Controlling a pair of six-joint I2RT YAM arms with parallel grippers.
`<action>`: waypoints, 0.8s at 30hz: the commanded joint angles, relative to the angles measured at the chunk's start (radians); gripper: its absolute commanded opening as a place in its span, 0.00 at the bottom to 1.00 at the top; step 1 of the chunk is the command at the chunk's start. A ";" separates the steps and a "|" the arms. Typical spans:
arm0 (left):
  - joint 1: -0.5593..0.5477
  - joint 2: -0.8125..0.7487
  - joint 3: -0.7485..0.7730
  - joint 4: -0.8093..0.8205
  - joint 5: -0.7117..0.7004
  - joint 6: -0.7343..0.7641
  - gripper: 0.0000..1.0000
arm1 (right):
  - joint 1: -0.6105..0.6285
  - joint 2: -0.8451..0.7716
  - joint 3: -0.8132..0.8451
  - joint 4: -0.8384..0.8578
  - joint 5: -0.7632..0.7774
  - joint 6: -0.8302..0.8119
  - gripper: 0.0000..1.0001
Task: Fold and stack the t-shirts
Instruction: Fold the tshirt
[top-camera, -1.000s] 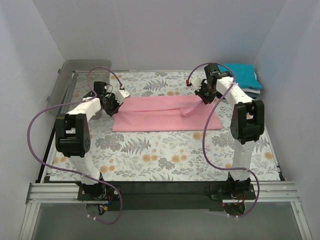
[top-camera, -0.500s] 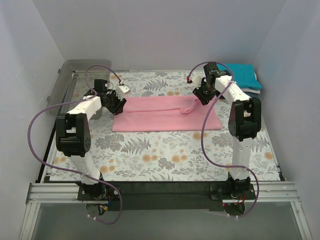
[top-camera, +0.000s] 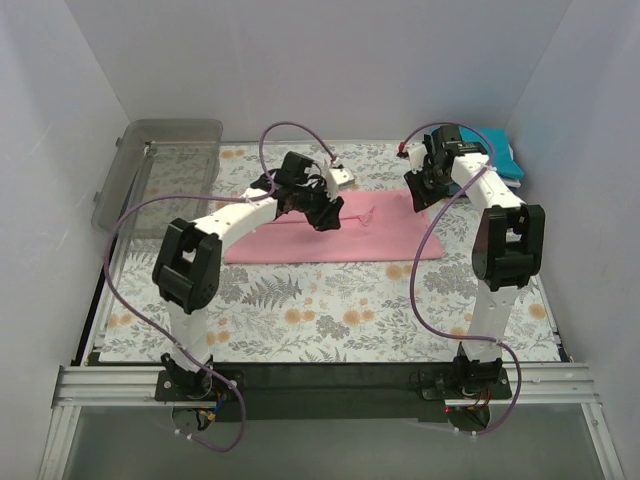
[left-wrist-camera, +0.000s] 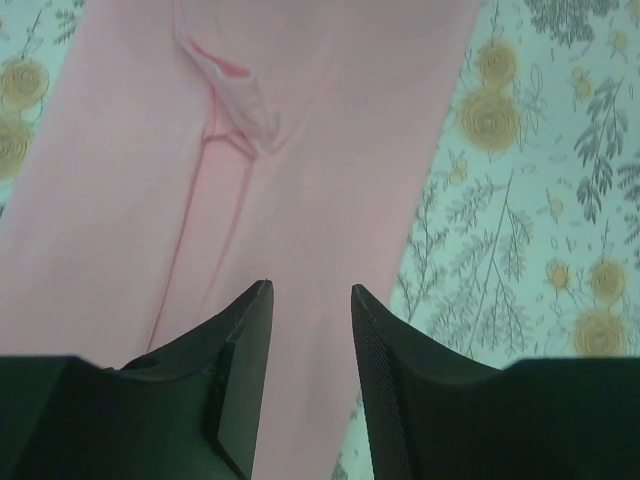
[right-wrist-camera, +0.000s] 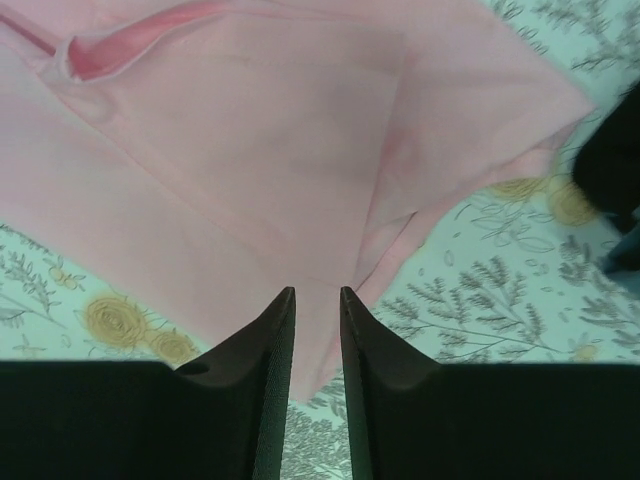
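**Item under task.** The pink t-shirt (top-camera: 300, 245) is found lying flat on the floral cloth (top-camera: 300, 310) that covers the counter (top-camera: 330, 372). It is folded lengthwise into a long band across the middle. A puckered seam (left-wrist-camera: 235, 100) is noted near its centre and a loose overlapping flap (right-wrist-camera: 300, 130) at its right end. The folded t-shirts (top-camera: 497, 150), teal on top, are stacked at the far right corner, near that right end.

**Arms.** The left gripper (left-wrist-camera: 310, 290) is held above the centre of the band. Its fingers (left-wrist-camera: 240, 350) are parted, with nothing between them. The right gripper (right-wrist-camera: 316, 292) is poised over the right end. Its fingers (right-wrist-camera: 270, 350) are parted by only a narrow gap and are likewise empty. A clear bin (top-camera: 160, 165) stands at the far left, well apart.

**Assessment.** The crosswise fold is judged not yet made.

**Hazards.**
- If only the upper layer is pinched, the lengthwise fold may be pulled open.
- The loose flap may slide out, leaving a ragged rectangle.
- If the fingers are pressed too deep, the floral cloth may be caught and dragged with the shirt.
- With so narrow a gap, the layered edge may be pushed by the right fingers rather than taken.
- Uneven lifting between the arms would skew the fold.
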 joint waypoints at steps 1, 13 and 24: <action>-0.003 0.117 0.144 0.036 0.079 -0.188 0.36 | 0.002 -0.052 -0.077 -0.037 -0.088 0.053 0.30; -0.073 0.372 0.393 0.141 0.262 -0.523 0.20 | -0.037 0.019 -0.122 -0.018 -0.081 0.105 0.14; -0.047 0.545 0.548 0.136 0.015 -0.583 0.20 | -0.037 -0.003 -0.177 -0.019 -0.067 0.101 0.14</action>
